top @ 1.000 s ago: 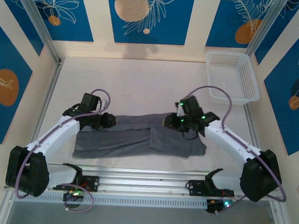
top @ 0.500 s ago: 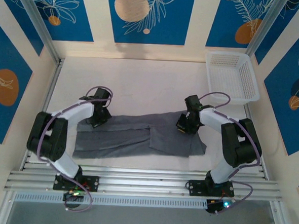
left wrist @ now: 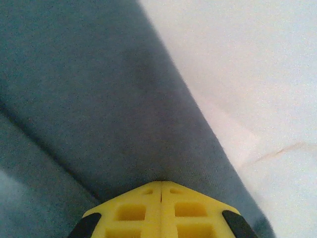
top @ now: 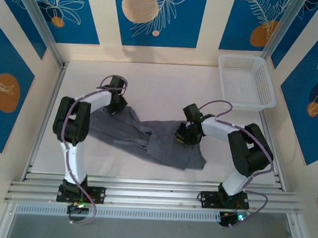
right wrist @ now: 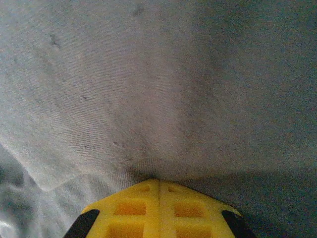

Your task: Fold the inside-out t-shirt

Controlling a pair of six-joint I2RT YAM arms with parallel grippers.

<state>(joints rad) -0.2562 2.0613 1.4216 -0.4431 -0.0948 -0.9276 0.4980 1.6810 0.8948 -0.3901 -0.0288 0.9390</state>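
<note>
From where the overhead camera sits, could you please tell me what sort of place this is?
Probably a robot test cell in a lab: two robot arms bolted to an aluminium rail at a white table, boxed in by blue patterned panels, with a grey t-shirt and a white basket as props.

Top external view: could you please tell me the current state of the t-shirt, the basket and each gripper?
t-shirt: wrinkled, lying slantwise on the table, fold unfinished, pinched in two places.
left gripper: shut on the t-shirt's far left part.
right gripper: shut on the t-shirt nearer its right side.
white basket: upright and empty, at the far right corner, apart from the cloth.
</note>
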